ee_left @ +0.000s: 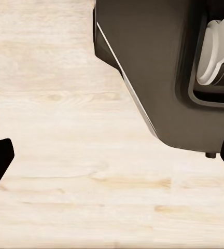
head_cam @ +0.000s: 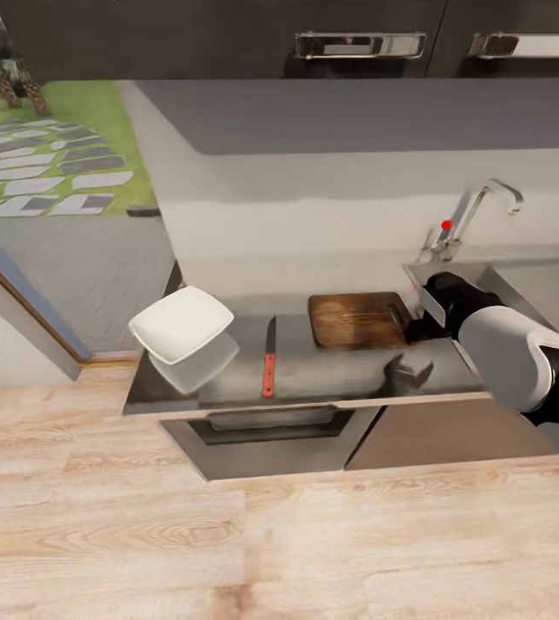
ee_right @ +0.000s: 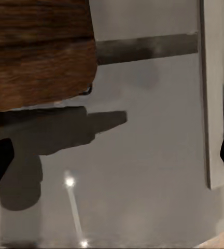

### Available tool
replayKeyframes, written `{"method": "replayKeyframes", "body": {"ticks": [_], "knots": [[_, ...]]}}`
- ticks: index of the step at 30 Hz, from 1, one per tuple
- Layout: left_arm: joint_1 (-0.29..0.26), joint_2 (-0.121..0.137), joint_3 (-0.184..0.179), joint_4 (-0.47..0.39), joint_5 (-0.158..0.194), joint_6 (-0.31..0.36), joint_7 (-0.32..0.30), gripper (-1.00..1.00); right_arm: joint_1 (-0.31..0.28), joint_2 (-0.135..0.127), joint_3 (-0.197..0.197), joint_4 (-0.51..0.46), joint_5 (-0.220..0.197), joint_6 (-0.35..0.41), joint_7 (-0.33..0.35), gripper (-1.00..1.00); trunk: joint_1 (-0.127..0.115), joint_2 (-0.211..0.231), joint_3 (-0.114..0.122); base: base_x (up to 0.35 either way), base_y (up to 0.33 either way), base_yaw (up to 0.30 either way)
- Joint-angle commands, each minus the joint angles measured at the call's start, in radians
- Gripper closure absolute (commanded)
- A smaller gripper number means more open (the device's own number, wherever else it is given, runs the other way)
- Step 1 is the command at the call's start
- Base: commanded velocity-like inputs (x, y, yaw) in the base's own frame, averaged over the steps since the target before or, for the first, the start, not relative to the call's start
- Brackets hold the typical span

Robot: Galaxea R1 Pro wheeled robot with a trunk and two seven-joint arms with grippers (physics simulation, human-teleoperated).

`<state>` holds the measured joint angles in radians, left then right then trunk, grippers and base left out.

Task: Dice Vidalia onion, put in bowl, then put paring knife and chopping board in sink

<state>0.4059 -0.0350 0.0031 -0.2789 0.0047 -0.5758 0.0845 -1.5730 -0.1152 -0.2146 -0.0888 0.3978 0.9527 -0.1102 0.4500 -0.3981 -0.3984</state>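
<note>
We judge the right gripper (head_cam: 423, 325), fingers spread and empty, should settle squarely over the near end of the dark brown, rounded-cornered wooden chopping board (head_cam: 354, 319), lying flat on the grey steel countertop (head_cam: 331, 370) beside the steel sink (head_cam: 418, 274), before closing

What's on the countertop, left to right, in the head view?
bowl → paring knife → chopping board → right gripper → tap
</note>
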Motion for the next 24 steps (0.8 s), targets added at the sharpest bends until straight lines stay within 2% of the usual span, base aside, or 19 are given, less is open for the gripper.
{"method": "replayKeyframes", "body": {"ticks": [1, 4, 9, 17, 22, 23, 24], "knots": [[0.001, 0.000, 0.000, -0.002, 0.000, -0.001, 0.003, -1.00, -0.001, 0.000, -0.009, -0.003, -0.002, 0.001, -0.005, -1.00, 0.000, -0.002, -0.002, -0.337, 0.000, 0.000], [0.001, 0.000, 0.000, -0.002, 0.000, -0.001, 0.003, -1.00, -0.001, 0.000, -0.010, -0.008, -0.005, -0.003, 0.008, -1.00, 0.000, -0.002, -0.002, -0.337, 0.000, 0.000], [0.001, 0.000, 0.000, -0.002, 0.000, -0.001, 0.003, -1.00, -0.001, 0.000, -0.010, -0.009, -0.008, -0.054, 0.058, -1.00, 0.000, -0.002, -0.002, -0.337, 0.000, 0.000], [0.001, 0.000, 0.000, -0.002, 0.001, -0.001, 0.003, -1.00, -0.001, -0.004, -0.011, -0.007, -0.008, -0.075, 0.074, -1.00, 0.000, -0.002, -0.002, -0.337, 0.000, 0.000], [0.001, 0.000, 0.000, -0.002, 0.001, -0.001, 0.003, -1.00, 0.003, -0.006, -0.010, 0.012, -0.008, -0.188, 0.076, -1.00, 0.000, -0.002, -0.002, -0.337, 0.000, 0.000], [0.001, -0.001, 0.000, -0.002, 0.001, -0.001, 0.003, -1.00, 0.017, -0.009, -0.011, 0.032, -0.007, -0.249, 0.076, -1.00, 0.000, -0.002, -0.002, -0.337, 0.000, 0.000], [0.001, -0.001, 0.000, -0.002, 0.001, -0.001, 0.003, -1.00, 0.020, -0.010, -0.011, 0.035, -0.007, -0.263, 0.076, -1.00, 0.000, -0.002, -0.002, -0.337, 0.000, 0.000]]}}
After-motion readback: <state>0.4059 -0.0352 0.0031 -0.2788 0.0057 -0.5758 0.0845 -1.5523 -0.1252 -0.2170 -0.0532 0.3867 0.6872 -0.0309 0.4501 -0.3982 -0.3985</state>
